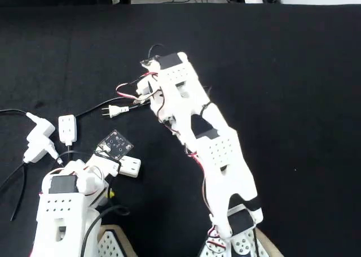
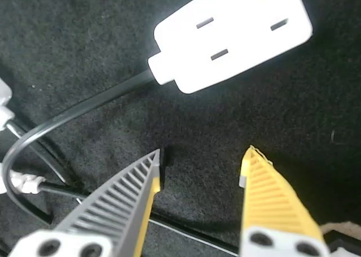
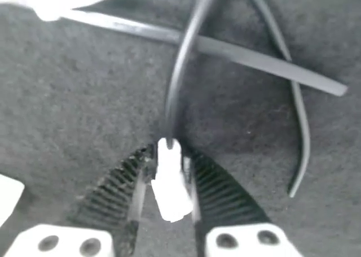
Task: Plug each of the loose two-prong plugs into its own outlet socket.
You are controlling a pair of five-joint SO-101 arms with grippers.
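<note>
My left gripper (image 2: 203,152) stands open just above the black mat, nothing between its fingers. A white outlet socket (image 2: 231,34) with slot pairs lies just beyond its fingertips, its black cord (image 2: 84,113) curving back past them. My right gripper (image 3: 169,155) is shut on a white plug (image 3: 169,183); a black cord (image 3: 180,70) leads away from it. In the high view a loose two-prong plug (image 1: 115,110) lies just left of the right arm's tip (image 1: 144,93), prongs pointing left. White outlet sockets (image 1: 130,166) sit at the left (image 1: 66,128) and beside the left arm's wrist.
A white adapter (image 1: 36,138) with cords attached lies at the far left. Black cords (image 3: 299,110) cross the mat under the right gripper and trail past the left arm (image 1: 17,183). The right arm (image 1: 220,155) stretches diagonally over the table's middle.
</note>
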